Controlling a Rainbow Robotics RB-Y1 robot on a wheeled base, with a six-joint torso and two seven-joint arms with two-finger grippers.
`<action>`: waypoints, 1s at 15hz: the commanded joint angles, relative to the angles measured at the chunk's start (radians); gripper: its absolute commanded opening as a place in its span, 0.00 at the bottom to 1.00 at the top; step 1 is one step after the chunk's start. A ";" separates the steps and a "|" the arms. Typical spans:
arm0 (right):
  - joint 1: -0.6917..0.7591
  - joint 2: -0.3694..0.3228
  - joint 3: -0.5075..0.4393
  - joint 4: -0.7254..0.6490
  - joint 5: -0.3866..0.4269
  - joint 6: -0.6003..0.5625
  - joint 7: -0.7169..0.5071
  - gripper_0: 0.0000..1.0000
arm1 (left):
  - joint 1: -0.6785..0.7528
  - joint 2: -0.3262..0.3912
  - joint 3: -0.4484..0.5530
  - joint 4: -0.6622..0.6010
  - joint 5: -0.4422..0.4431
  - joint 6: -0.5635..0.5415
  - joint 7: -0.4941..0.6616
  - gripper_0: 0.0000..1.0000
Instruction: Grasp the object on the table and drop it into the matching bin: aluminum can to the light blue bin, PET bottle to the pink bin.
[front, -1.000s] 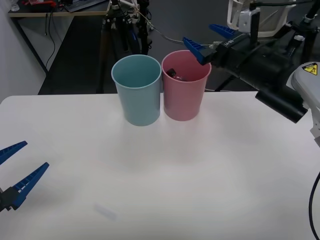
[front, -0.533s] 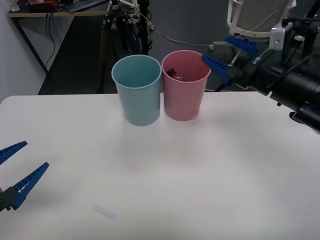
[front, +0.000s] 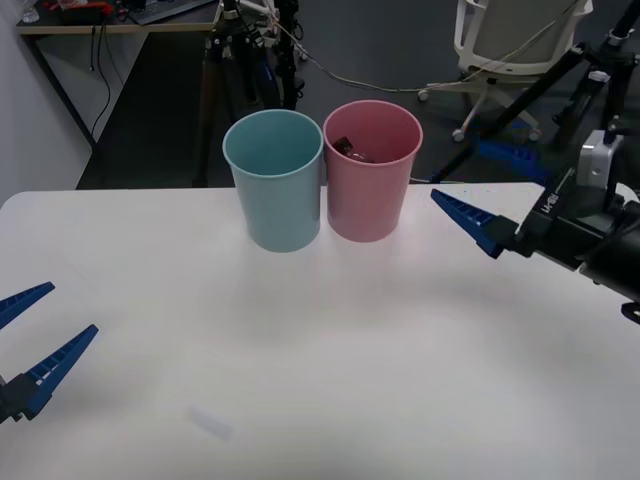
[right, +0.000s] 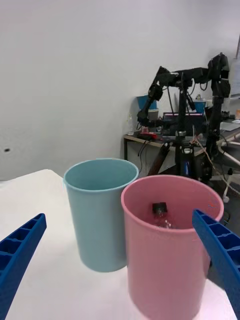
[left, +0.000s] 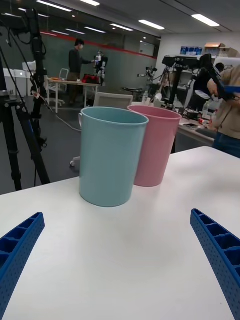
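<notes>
The PET bottle (front: 348, 150) lies inside the pink bin (front: 370, 190), its dark cap (right: 160, 207) and clear neck showing below the rim in the right wrist view. The light blue bin (front: 275, 195) stands touching the pink bin's left side on the white table (front: 330, 360). My right gripper (front: 490, 190) is open and holds nothing, to the right of the pink bin and a little above the table. My left gripper (front: 30, 335) is open near the table's front left edge, also holding nothing.
Tripods (front: 235, 50), a desk (front: 110, 25) and a white office chair (front: 510, 40) stand beyond the table's far edge. A faint smudge (front: 210, 423) marks the tabletop near the front.
My right gripper has pulled back from above the pink bin, moving right and down toward the table's right side. The bottle stays in the pink bin. The left arm has not moved.
</notes>
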 joint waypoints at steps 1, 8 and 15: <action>0.111 0.069 -0.081 -0.020 0.049 -0.086 0.018 1.00 | 0.000 0.000 0.000 0.000 0.000 0.000 0.000 1.00; 0.296 0.321 -0.293 -0.022 0.279 -0.333 0.035 1.00 | 0.000 0.000 0.000 0.000 0.000 0.000 0.000 1.00; 0.388 0.358 -0.337 -0.022 0.265 -0.369 0.063 1.00 | 0.000 0.000 0.000 0.000 0.000 0.000 0.000 1.00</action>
